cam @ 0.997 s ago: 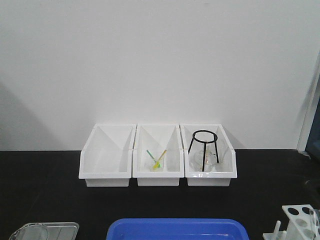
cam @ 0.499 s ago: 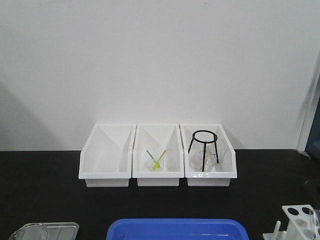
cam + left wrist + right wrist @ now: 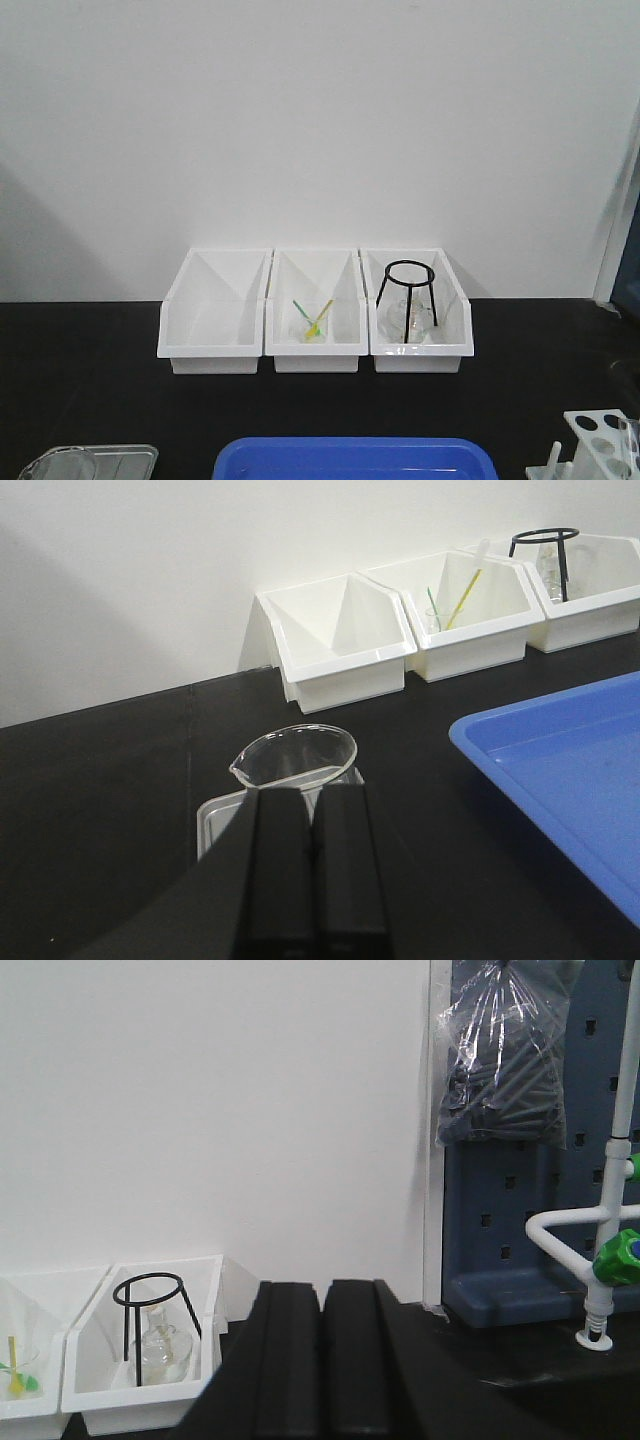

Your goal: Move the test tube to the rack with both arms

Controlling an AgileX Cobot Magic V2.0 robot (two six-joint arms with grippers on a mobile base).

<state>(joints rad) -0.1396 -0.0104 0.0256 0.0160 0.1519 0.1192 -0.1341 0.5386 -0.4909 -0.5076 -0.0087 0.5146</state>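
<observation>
Left gripper [image 3: 312,880]: black jaws pressed together, nothing between them, low over the black surface [image 3: 100,780]. Just beyond its tips, a clear beaker [image 3: 295,755] with a pour spout, sitting with a grey shallow tray [image 3: 215,820]. To the right, corner of a blue tray [image 3: 560,770]. Far side, against the white wall: three white bins [image 3: 345,640] in a row.

Right gripper [image 3: 322,1360]: black jaws together, empty, raised and facing the wall. To its left, the rightmost bin [image 3: 140,1360] with a black wire tripod stand [image 3: 150,1315] over a clear glass flask [image 3: 165,1345]. To its right, a blue pegboard panel [image 3: 500,1220], a plastic bag of dark items [image 3: 505,1060] hung on it, and a white pipe fitting with a green knob [image 3: 620,1255].

Front view: neither gripper visible. Left bin [image 3: 212,315] appears bare; middle bin [image 3: 315,320] holds a small clear vessel with green and yellow sticks [image 3: 316,320]; right bin holds the tripod and flask. Blue tray at near centre edge, beaker and grey tray at near left corner.

The rack [image 3: 598,440]: white, round holes on top, upright pegs, at the near right corner of the surface, partly cut off by the frame. A faint clear upright shape at its right edge may be the test tube [image 3: 629,445]; too indistinct to confirm.
</observation>
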